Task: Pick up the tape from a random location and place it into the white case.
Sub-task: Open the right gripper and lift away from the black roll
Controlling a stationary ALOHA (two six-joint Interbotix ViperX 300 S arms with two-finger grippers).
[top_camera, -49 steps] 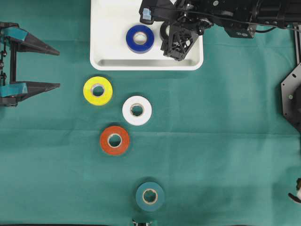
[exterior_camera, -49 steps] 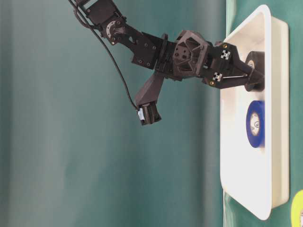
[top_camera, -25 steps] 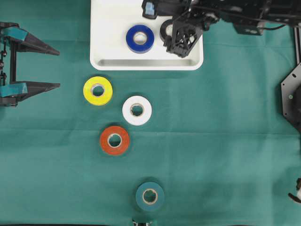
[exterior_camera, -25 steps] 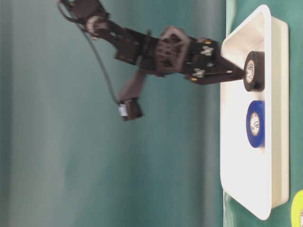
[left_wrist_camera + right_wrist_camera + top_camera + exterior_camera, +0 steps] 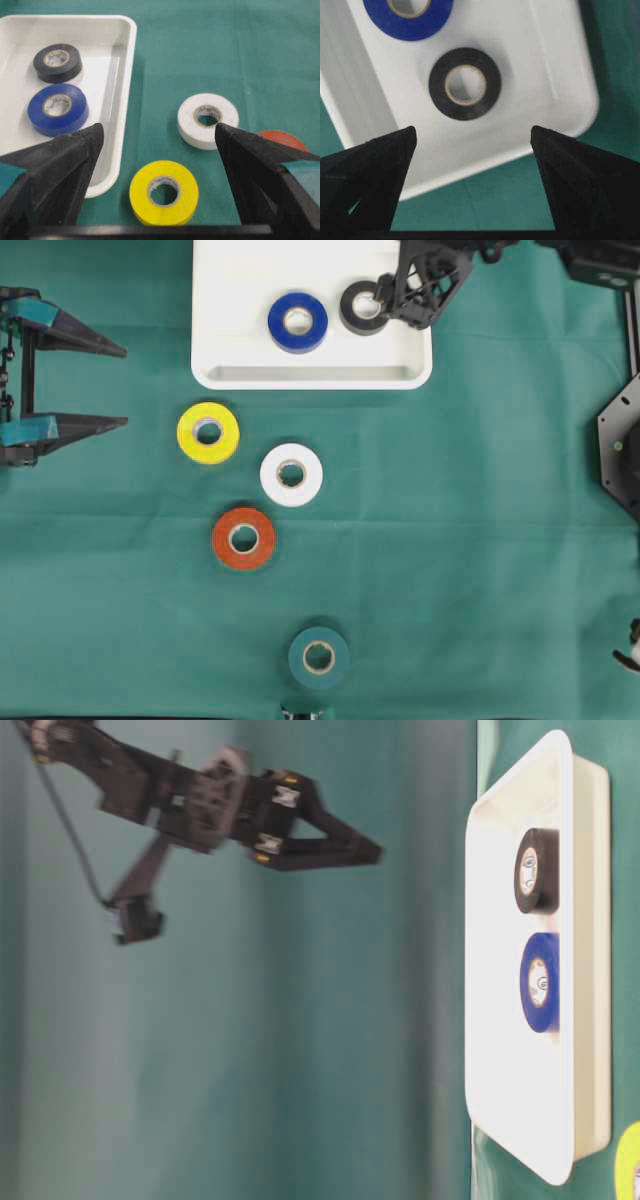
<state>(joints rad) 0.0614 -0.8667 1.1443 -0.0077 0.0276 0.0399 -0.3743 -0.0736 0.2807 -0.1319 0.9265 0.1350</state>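
- Overhead view: the right gripper (image 5: 400,302) had pulled back toward the top right corner of the white case (image 5: 310,374) and stood with its fingers spread and nothing between them; a second earlier it had hung low over the case, covering the black tape (image 5: 361,308); the black tape now lay bare in the case, just off the fingertips, beside the blue tape (image 5: 298,322); four rolls waited on the cloth: yellow tape (image 5: 208,432), white tape (image 5: 291,474), orange tape (image 5: 244,538) and teal tape (image 5: 319,657).
- Table-level view: the right gripper (image 5: 365,852) had lifted well clear of the case, where half a second before its tips were at the black roll; the black tape (image 5: 536,871) rested flat inside, apart from the fingers.
- Left wrist view: the left gripper (image 5: 160,150), fingers wide apart and empty, framed the yellow tape (image 5: 164,192) between its tips, the white tape (image 5: 207,120) just beyond.
- Right wrist view: the black tape (image 5: 465,83) sat below and between the parted fingers, released.
- Judgement: this placement looked finished; the next roll on the cloth would be due.
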